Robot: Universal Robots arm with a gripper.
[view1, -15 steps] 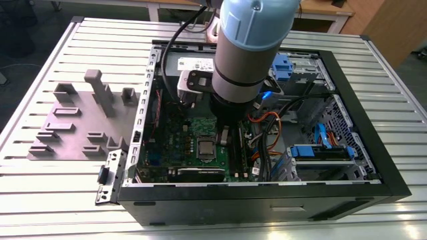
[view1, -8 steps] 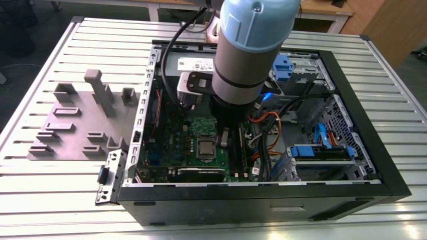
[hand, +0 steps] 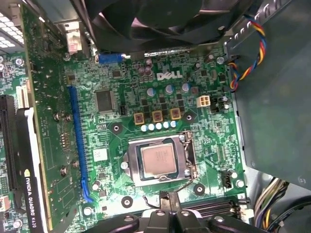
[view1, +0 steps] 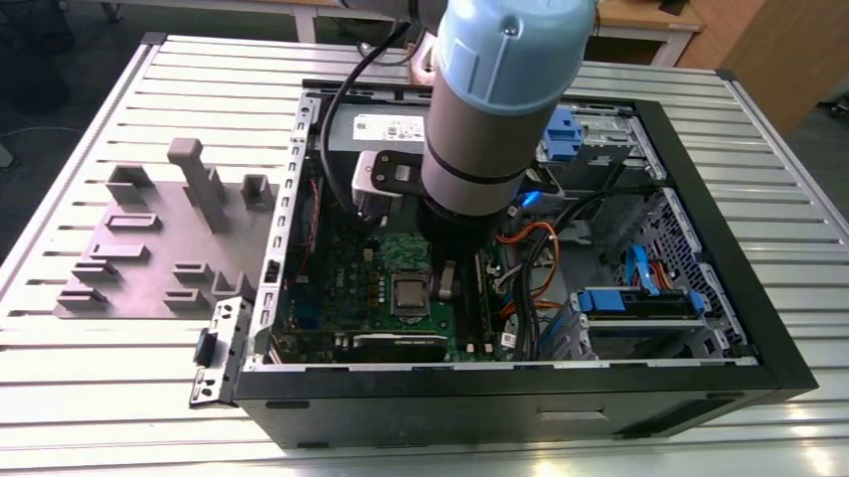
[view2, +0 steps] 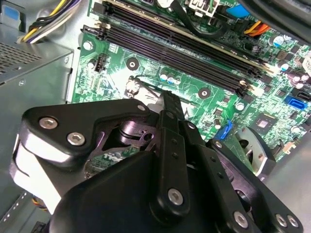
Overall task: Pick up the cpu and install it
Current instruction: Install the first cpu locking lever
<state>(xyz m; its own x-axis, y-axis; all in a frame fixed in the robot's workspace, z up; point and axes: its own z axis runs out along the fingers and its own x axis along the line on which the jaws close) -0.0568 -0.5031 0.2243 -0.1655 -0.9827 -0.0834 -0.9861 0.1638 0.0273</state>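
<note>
The cpu (hand: pixel 158 160) is a silvery square chip lying flat in the socket frame (hand: pixel 187 155) on the green motherboard (hand: pixel 126 87). In the exterior view the cpu (view1: pixel 410 293) shows low in the open computer case (view1: pixel 531 383), just left of the arm. My gripper (hand: pixel 164 198) is shut with nothing in it. Its narrow black tip hovers just beyond the socket's edge, by the thin wire lever (hand: pixel 183 185). In the second wrist view the gripper (view2: pixel 168 99) points down at the board, and its black body hides the socket. In the exterior view the gripper (view1: pixel 448 286) hangs right of the socket.
A graphics card (hand: pixel 29 170) stands along one side of the socket, a black fan (hand: pixel 146 19) beyond it. Memory slots (view2: pixel 184 53) and a metal power supply (view2: pixel 34 82) flank the gripper. Cables (view1: pixel 544 248) and blue drive bays (view1: pixel 637 298) fill the case's right. A grey fixture plate (view1: pixel 159 248) lies outside.
</note>
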